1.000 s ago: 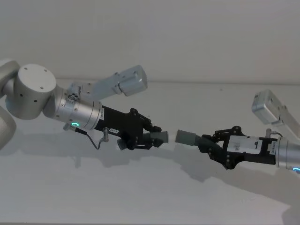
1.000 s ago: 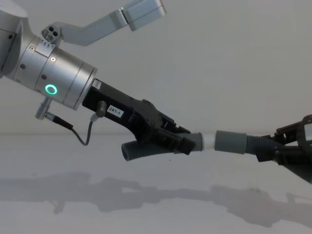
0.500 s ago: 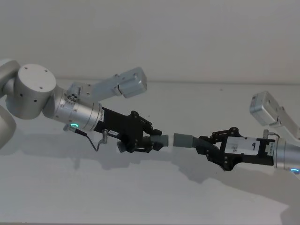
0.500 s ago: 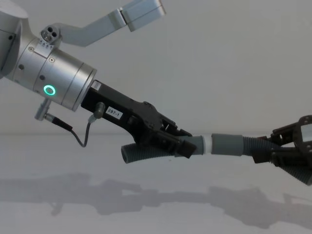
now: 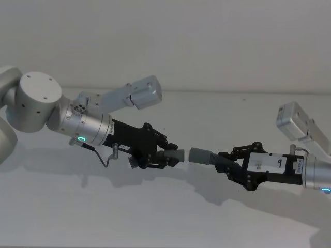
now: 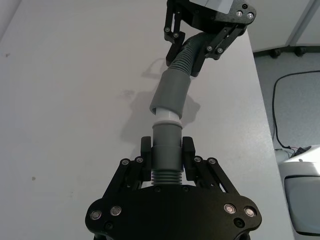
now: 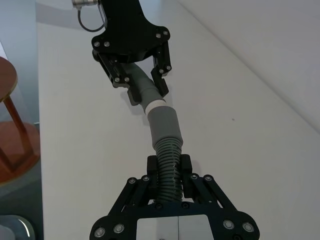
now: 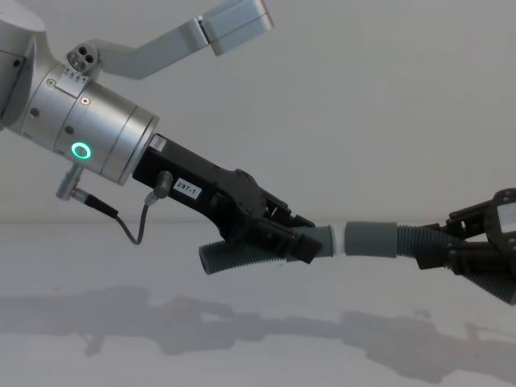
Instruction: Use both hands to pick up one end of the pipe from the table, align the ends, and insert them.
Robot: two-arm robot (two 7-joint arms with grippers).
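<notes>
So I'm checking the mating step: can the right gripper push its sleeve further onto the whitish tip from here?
Probably yes. The right gripper is shut on the ribbed part of its piece, and the sleeve already sits on the whitish tip, roughly in line with the collar in the left gripper. Nothing stands between them.

A small white label on the black body of the left gripper reads "297-1"; other stickers are too small to read.
</notes>
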